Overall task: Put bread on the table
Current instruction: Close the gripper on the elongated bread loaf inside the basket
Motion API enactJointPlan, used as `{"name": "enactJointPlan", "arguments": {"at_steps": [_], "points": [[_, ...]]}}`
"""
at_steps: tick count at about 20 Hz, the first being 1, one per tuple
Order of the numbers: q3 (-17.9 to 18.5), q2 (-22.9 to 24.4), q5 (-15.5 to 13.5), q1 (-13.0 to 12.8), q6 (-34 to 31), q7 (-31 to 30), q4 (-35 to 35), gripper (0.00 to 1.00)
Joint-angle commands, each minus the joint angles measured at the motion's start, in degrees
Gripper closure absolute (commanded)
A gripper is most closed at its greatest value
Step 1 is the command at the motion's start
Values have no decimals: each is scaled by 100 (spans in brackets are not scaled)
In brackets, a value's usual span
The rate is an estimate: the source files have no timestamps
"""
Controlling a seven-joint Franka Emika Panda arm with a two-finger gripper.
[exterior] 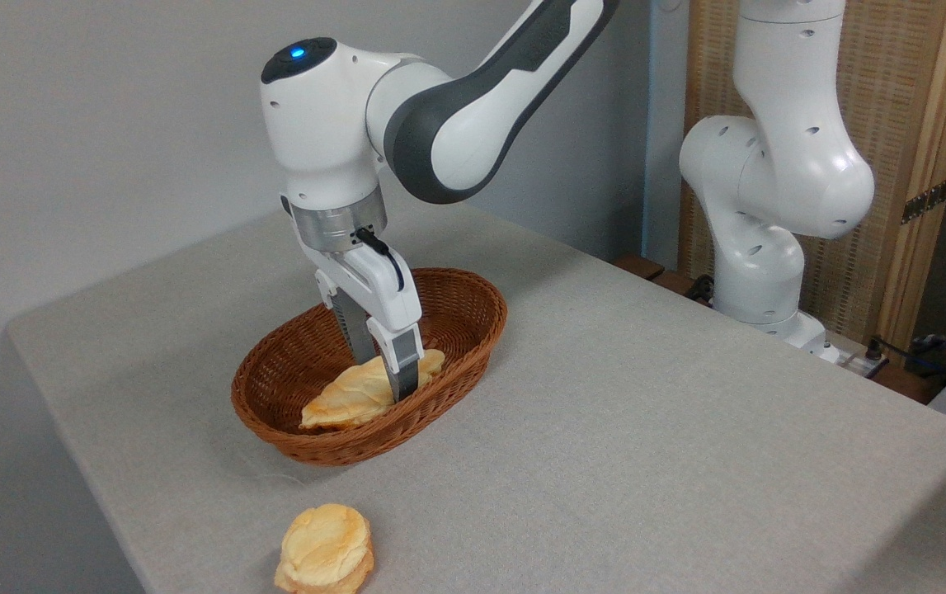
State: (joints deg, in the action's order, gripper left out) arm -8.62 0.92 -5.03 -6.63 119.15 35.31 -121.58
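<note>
Brown woven wicker basket (291, 371), oval, left of frame centre on table (646, 412) under plain light-grey cloth. Inside: bread (353, 392), long flat golden loaf, bumpy top, browned edges, lying along basket floor. Gripper (386, 367) reaches down into basket, dark fingers straddling loaf's middle; firm hold cannot be told. Small round golden bun (325, 549) on cloth, lower left, near table edge. Grey wall behind; slatted wooden screen (893, 124) upper right.

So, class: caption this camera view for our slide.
Pincer straddling the bread inside the basket; a bun lies on the table.
</note>
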Motion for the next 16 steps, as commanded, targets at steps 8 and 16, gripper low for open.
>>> {"name": "enactJointPlan", "arguments": {"at_steps": [8, 16], "points": [[-43, 14, 29, 4, 161, -24, -59, 68], [-43, 31, 29, 12, 152, -24, -50, 67]]}}
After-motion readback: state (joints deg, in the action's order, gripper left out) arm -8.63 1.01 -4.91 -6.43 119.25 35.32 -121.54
